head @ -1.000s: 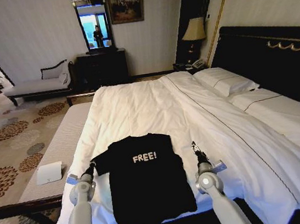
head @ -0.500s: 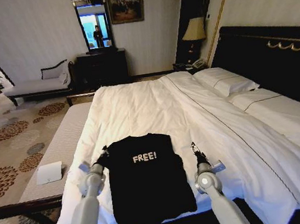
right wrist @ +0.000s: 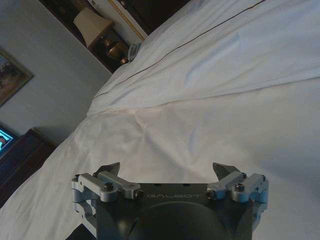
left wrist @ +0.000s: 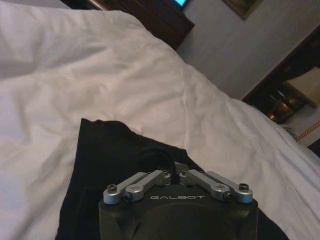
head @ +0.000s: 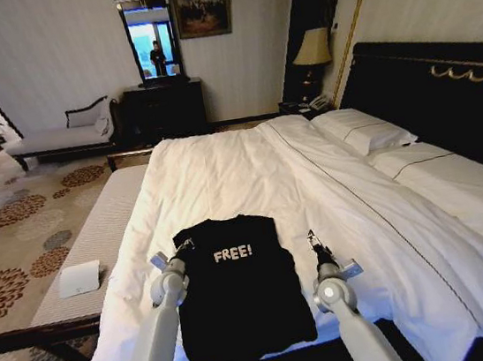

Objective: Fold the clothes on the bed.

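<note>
The black short-sleeved soft T-shirt (head: pixel 240 283) with white "FREE!" lettering lies in the lower centre of the head view, on the large white bed (head: pixel 223 178). The left gripper (head: pixel 181 246) sits at its upper left corner — fingers pressed together, pinching the fabric. The right gripper (head: pixel 312 239) hovers just right of the shirt, fingers spread.

Both arms are smooth pale grey tubes with rounded joints, rising from the lower edge of the head view. The left gripper (left wrist: pixel 172 176) and right gripper (right wrist: pixel 167 172) share dark housings stamped GALBOT (white lettering), with silver linkage bars and black screws.
</note>
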